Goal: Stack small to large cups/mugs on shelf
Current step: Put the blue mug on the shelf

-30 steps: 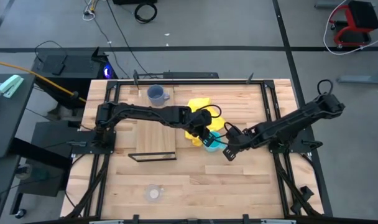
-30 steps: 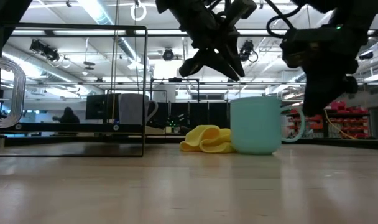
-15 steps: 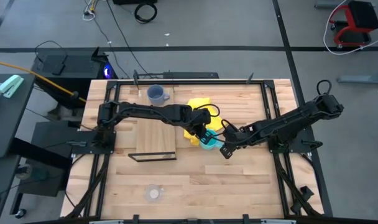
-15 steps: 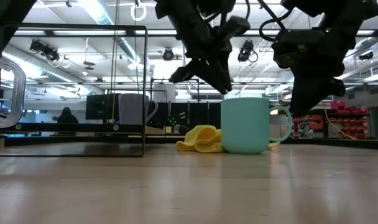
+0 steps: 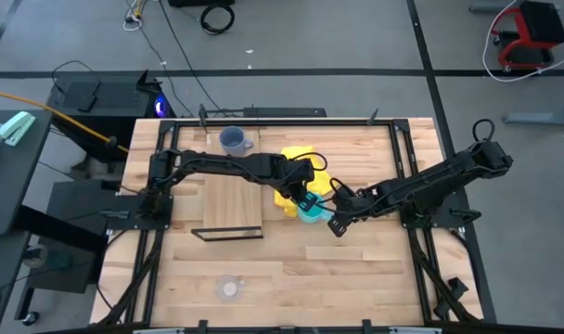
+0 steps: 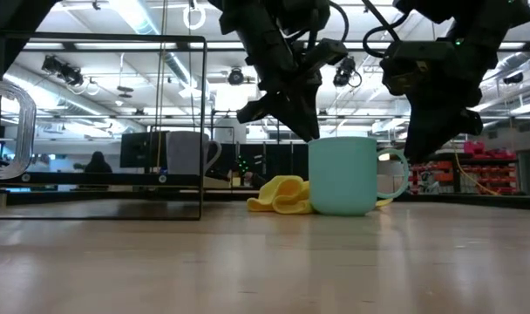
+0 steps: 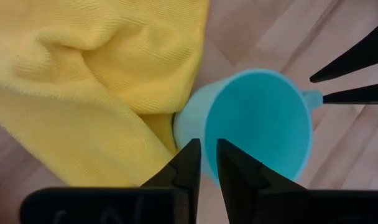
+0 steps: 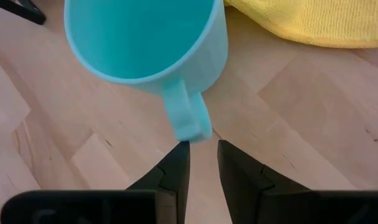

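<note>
Left tool (image 7: pixel 204 163): fingers nearly together, a slim gap between them, poised over the near rim of the turquoise mug (image 7: pixel 257 127). Mug upright on the table (image 7: pixel 350 168), touching the yellow cloth (image 7: pixel 89 81). Two dark fingertips (image 7: pixel 354 74) just beside its handle.

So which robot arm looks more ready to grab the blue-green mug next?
Probably the left. The left gripper sits right over the turquoise mug, its narrowly parted fingers straddling the rim. The right gripper only points at the mug's handle from outside, with nothing between its fingers.
</note>
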`<state>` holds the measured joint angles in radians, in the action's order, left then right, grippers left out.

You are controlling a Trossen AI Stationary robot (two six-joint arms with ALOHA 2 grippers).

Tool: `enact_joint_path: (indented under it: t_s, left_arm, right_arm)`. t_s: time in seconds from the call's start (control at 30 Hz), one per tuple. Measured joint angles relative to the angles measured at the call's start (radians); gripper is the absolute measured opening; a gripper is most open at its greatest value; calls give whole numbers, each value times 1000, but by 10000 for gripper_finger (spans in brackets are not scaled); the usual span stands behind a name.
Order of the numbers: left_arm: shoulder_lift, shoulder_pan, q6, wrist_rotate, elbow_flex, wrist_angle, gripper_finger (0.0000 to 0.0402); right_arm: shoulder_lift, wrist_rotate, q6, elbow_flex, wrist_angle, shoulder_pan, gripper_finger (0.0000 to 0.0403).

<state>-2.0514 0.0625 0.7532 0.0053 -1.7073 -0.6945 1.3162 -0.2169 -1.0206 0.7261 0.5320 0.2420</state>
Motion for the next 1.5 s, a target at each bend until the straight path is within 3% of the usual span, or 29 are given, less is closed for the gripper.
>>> enact_joint_path:
  t_s: [0.9, 1.23, 1.5]
  left_arm:
    - [-11, 6, -5, 51, 0, -1, 78]
    - [-2, 8, -7, 87, -34, 10, 80]
    - [-2, 19, -41, 88, -85, 6, 76]
  right_arm:
    - [-4, 1, 3, 0, 1, 0, 91]
    - [-144, 12, -9, 0, 11, -2, 91]
    - [-209, 13, -24, 1, 149, -45, 91]
